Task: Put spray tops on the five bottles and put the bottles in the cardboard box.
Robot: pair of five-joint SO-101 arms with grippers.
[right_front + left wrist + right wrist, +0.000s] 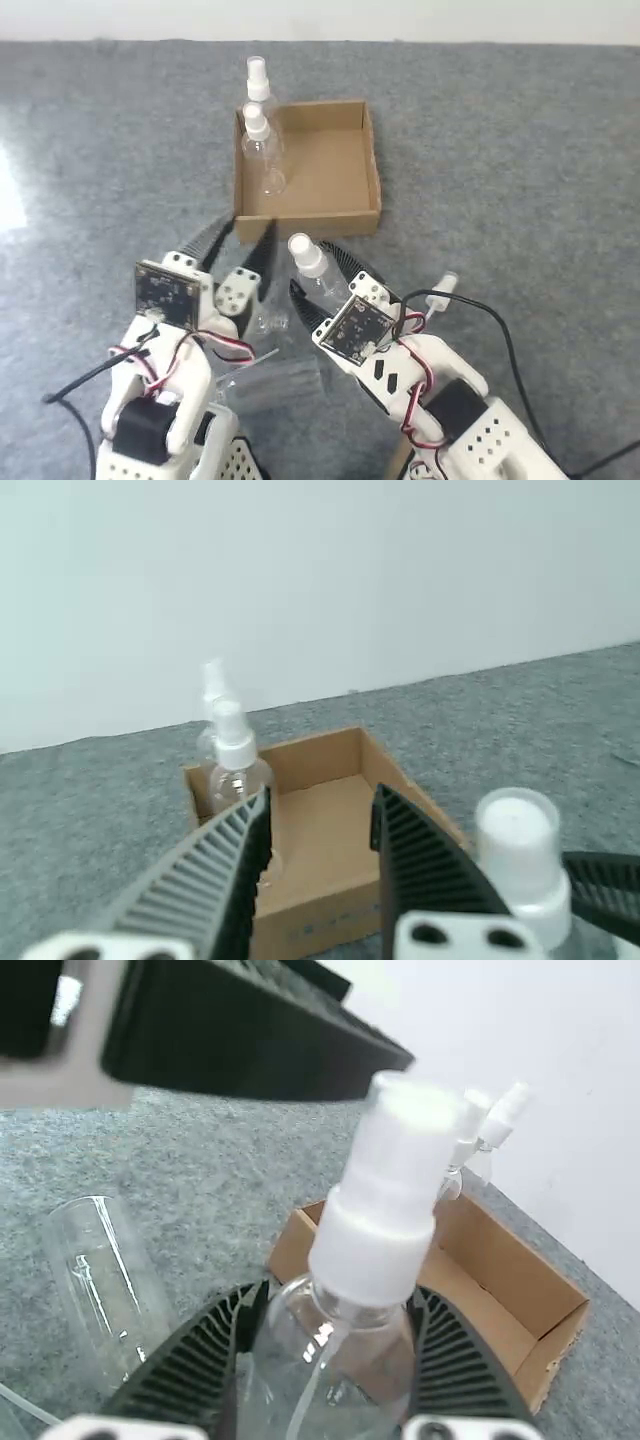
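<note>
Cardboard box [330,170], two bottles [265,155] inside

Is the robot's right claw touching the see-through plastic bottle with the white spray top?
Touching. The right wrist view shows the right gripper with black fingers pressed against both sides of the clear bottle.

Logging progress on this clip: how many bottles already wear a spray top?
3. One capped bottle stands inside the cardboard box at a far corner, another beside it in the box, a third gripped in the right hand. The arms may hide more.
</note>
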